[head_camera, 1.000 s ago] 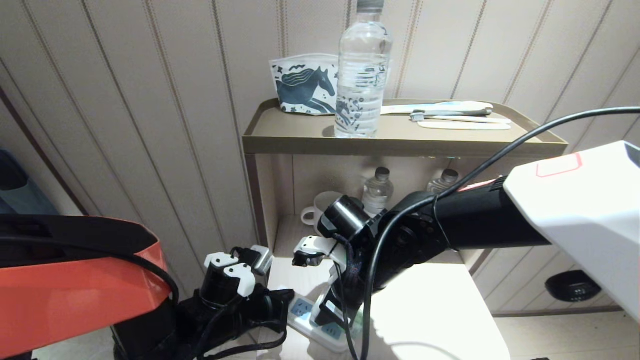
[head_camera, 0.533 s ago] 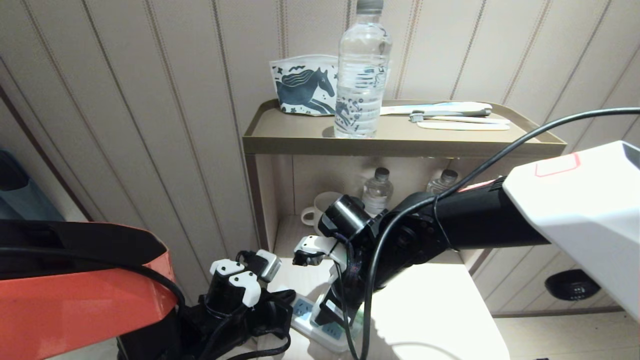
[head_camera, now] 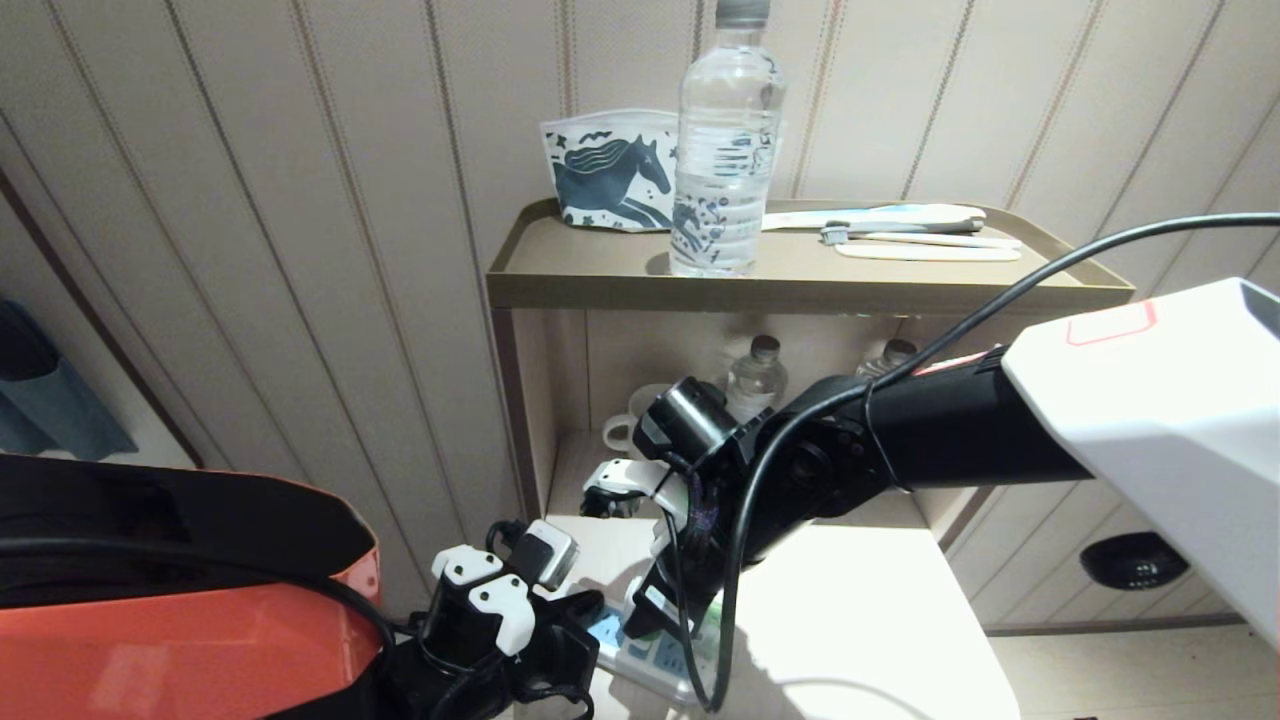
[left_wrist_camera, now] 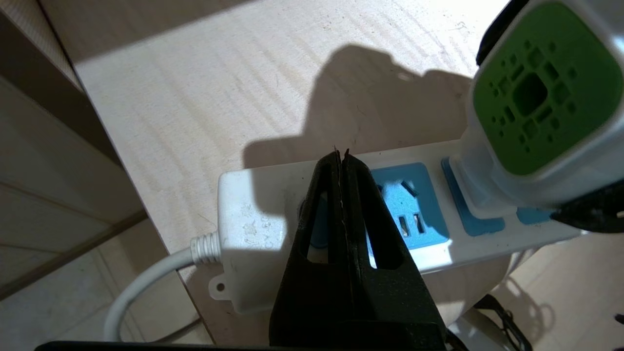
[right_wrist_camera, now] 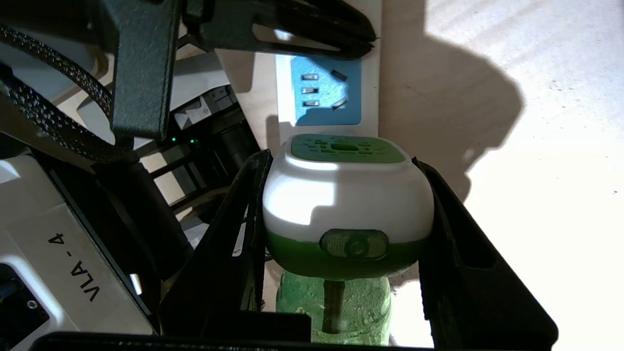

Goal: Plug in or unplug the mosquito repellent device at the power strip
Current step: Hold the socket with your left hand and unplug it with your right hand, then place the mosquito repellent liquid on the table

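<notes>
Right end effector clamped on both sides of the mosquito repellent device, which sits on the power strip at the socket beside a free blue one; left end effector fully closed, holding nothing, poised over the strip's cord end; strip lies on the table.

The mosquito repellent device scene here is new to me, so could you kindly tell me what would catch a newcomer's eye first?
First comes the mosquito repellent device, white with a green top and a green liquid bottle, clamped in the right gripper at the power strip. Next, the left gripper with jaws shut, poised over the strip's cord end beside a free blue socket. Behind, a tall clear water bottle stands on the shelf's top tray.
</notes>
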